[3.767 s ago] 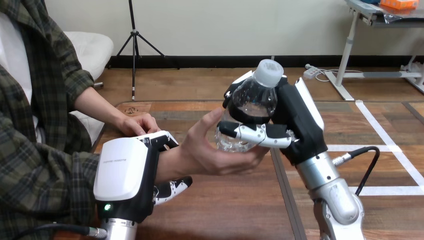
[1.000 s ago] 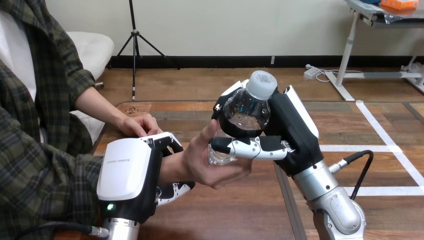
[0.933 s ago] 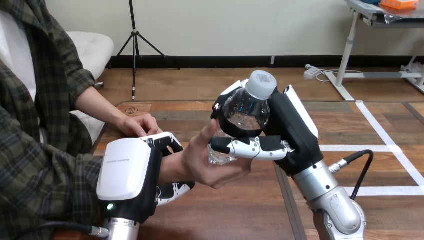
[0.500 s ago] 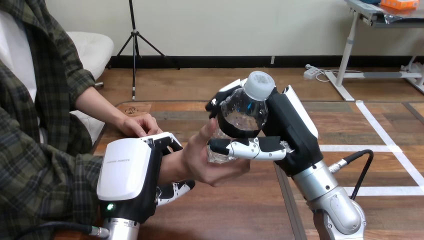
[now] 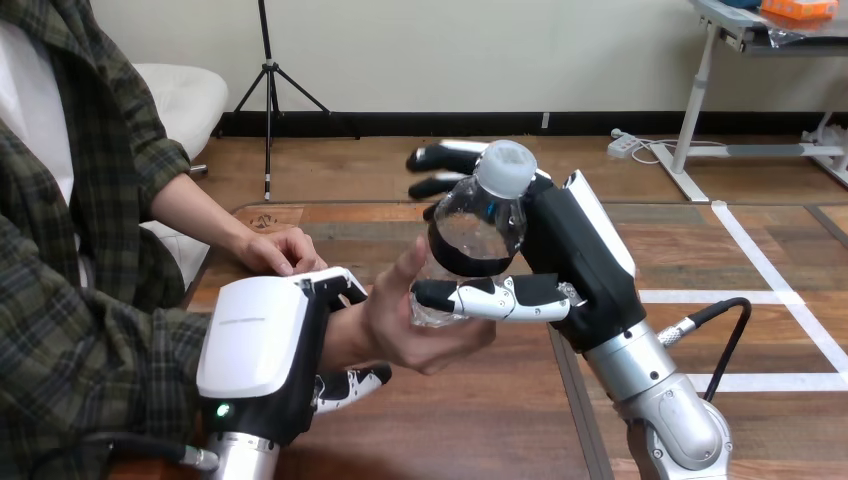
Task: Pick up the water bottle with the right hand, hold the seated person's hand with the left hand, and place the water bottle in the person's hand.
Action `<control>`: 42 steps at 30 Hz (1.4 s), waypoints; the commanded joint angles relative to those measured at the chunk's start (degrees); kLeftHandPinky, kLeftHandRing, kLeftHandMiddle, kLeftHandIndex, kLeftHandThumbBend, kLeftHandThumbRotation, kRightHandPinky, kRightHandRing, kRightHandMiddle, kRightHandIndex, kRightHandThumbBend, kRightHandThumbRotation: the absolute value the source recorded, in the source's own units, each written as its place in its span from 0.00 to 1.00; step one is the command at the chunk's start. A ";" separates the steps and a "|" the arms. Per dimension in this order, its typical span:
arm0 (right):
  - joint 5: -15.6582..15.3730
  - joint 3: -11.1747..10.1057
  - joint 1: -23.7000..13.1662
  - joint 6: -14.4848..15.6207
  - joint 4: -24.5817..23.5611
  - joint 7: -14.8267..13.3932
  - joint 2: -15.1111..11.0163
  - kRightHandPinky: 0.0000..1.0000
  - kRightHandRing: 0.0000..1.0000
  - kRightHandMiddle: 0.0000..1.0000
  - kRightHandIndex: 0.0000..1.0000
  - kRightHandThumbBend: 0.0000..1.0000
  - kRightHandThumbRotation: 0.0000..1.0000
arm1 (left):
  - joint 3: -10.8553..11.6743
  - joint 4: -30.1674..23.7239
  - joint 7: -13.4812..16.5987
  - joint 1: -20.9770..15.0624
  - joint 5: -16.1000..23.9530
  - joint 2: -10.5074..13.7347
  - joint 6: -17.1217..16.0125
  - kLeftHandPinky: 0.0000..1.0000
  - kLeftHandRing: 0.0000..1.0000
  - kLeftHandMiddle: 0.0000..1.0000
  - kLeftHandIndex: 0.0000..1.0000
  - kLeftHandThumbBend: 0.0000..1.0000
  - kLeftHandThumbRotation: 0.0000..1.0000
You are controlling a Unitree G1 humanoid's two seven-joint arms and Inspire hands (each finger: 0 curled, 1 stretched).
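A clear water bottle (image 5: 476, 228) with a white cap stands tilted in the person's upturned hand (image 5: 420, 325), whose thumb rises along its left side. My right hand (image 5: 575, 265) is behind and to the right of the bottle. Its fingers (image 5: 445, 158) stretch straight out past the bottle's neck, off the bottle, and its thumb (image 5: 470, 297) lies across the bottle's lower front. My left hand (image 5: 260, 355) wraps the person's wrist from below, fingers over the top and thumb underneath.
The person's other hand (image 5: 278, 250) rests on the wooden table (image 5: 480, 420) at the far left. White tape lines (image 5: 770, 295) mark the table's right part.
My right hand's fingers have uncurled from the bottle and now point straight out to the left. The bottle has leaned left and sunk a little into the person's palm. My left hand keeps its hold.
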 commanded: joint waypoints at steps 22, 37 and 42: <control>-0.95 -1.49 -3.41 -2.34 -1.14 -1.83 -1.28 0.82 0.89 0.91 0.88 0.78 0.04 | -0.91 -3.03 -6.29 -1.50 -0.38 1.83 -1.88 0.72 0.84 0.91 0.94 1.00 0.18; -1.21 -1.61 -3.58 -2.64 -0.95 -2.26 -1.32 0.86 0.90 0.91 0.88 0.78 0.04 | -0.64 -2.63 -5.47 -1.64 0.12 1.74 -2.67 0.75 0.89 0.96 0.97 1.00 0.18; -1.56 -1.58 -3.59 -2.74 -0.96 -2.60 -1.54 0.87 0.90 0.91 0.88 0.78 0.06 | -0.57 -2.51 -5.50 -1.63 0.17 1.66 -2.70 0.76 0.90 0.96 0.97 1.00 0.21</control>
